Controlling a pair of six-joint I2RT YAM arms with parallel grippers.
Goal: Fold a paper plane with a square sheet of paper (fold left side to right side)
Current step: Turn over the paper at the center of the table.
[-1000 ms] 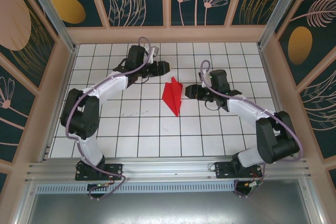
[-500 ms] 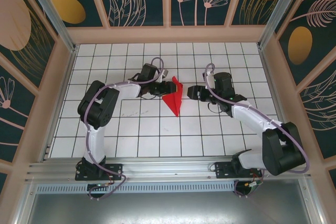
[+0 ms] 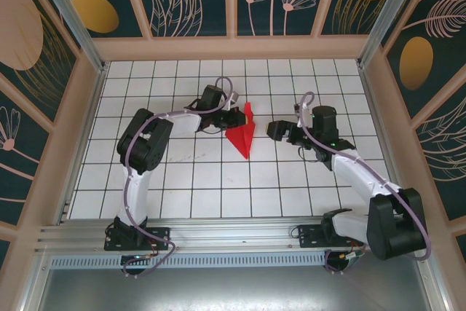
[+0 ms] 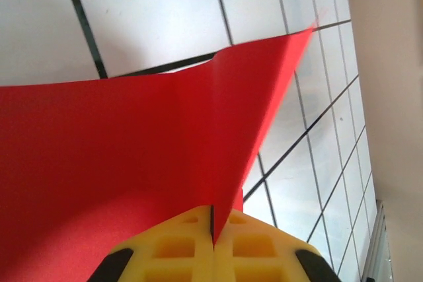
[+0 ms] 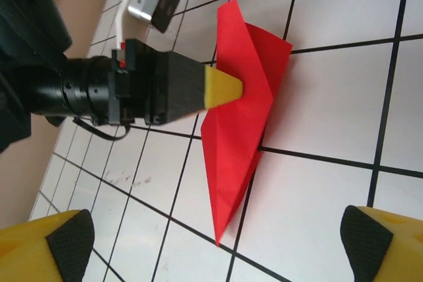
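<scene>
The paper plane point(image 3: 242, 136) is lying mid-tabletop point(image 3: 218, 187), its nose pointing back toward my bases and its long axis running away from me. My right gripper point(image 3: 275, 130) is hovering just to its right, jaws spread wide and holding nothing. Slightly farther out, my left gripper point(image 3: 231, 118) is pinching its left wing.

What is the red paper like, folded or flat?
Folded. The paper is a pointed dart with layered flaps, not a flat square. The left gripper is shut on its edge.
</scene>
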